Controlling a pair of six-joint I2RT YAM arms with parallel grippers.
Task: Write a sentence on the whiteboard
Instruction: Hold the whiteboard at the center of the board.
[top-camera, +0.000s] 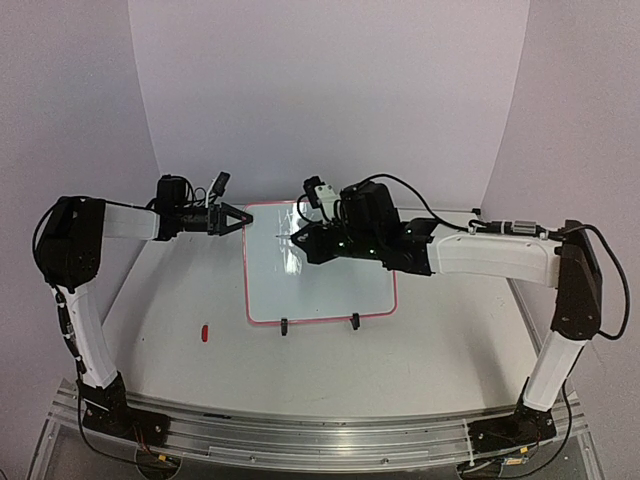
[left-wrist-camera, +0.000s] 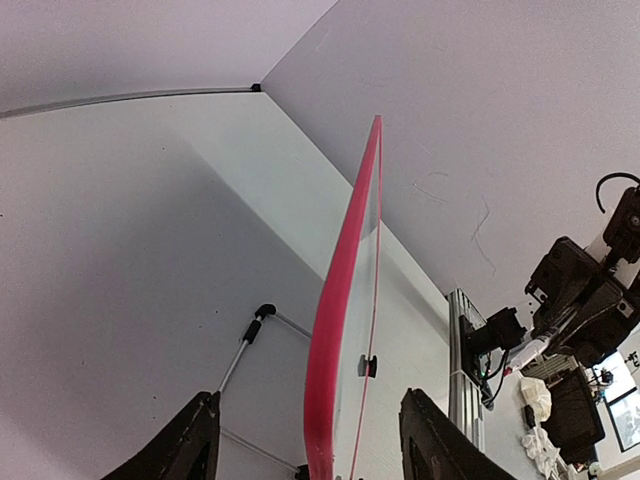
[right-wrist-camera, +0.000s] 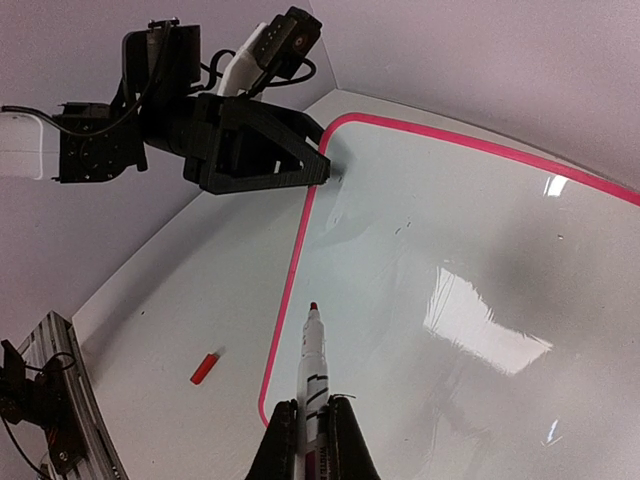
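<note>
The whiteboard (top-camera: 320, 275), glossy white with a thin red-pink frame and two black clip feet (top-camera: 284, 325), stands tilted mid-table. No lettering shows on it. My left gripper (top-camera: 237, 219) is open at its upper left corner. In the left wrist view the board's red edge (left-wrist-camera: 345, 290) runs between the spread jaws of the left gripper (left-wrist-camera: 308, 395). My right gripper (top-camera: 300, 240) hovers over the board's upper left part, shut on an uncapped red-tipped marker (right-wrist-camera: 312, 360). The right wrist view shows the board (right-wrist-camera: 450, 250), the right gripper (right-wrist-camera: 312, 410) and the left gripper (right-wrist-camera: 325, 170).
A small red marker cap (top-camera: 204, 332) lies on the table left of the board, also in the right wrist view (right-wrist-camera: 204, 368). An aluminium rail (top-camera: 300, 435) runs along the near edge. Pale walls enclose the back and sides.
</note>
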